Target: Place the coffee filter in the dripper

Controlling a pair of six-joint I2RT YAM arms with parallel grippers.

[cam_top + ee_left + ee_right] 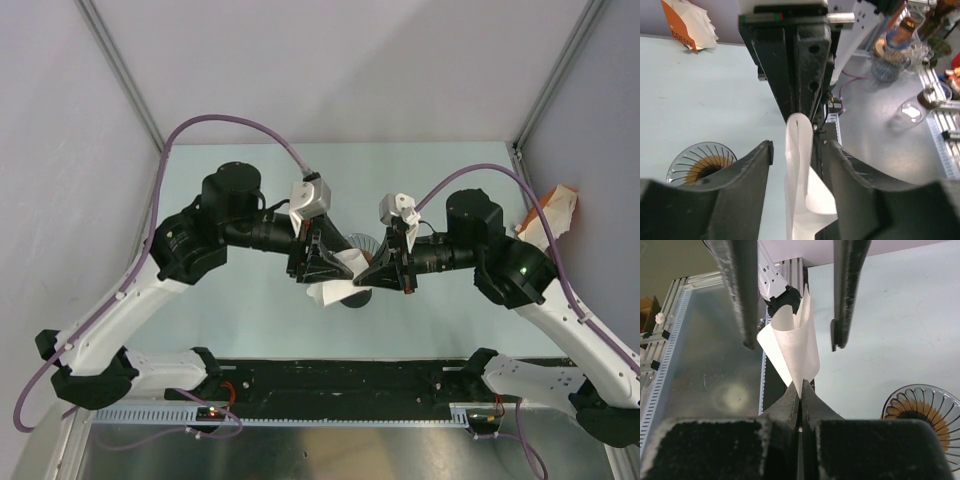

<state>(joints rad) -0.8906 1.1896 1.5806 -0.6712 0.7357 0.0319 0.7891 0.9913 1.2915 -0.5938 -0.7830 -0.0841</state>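
Note:
The coffee filter (pixel 792 345) is a white paper sheet, partly opened to a cone, held in the air between my two grippers. My right gripper (pixel 801 390) is shut on its lower edge. My left gripper (pixel 800 150) is open, with its fingers on either side of the filter (pixel 797 175) and not pinching it. The dripper (pixel 702 160), clear with spiral ribs over an orange ring, stands on the table just beyond the grippers. It also shows in the right wrist view (pixel 922 410). In the top view the filter (pixel 335 290) hangs between the left gripper (pixel 318 262) and right gripper (pixel 385 268), and the dripper (pixel 368 243) is mostly hidden.
An orange and white filter packet (pixel 550 215) lies at the back right corner and also shows in the left wrist view (pixel 687 25). A black mat (pixel 340 385) runs along the table's near edge. Glassware (pixel 895 50) stands off the table.

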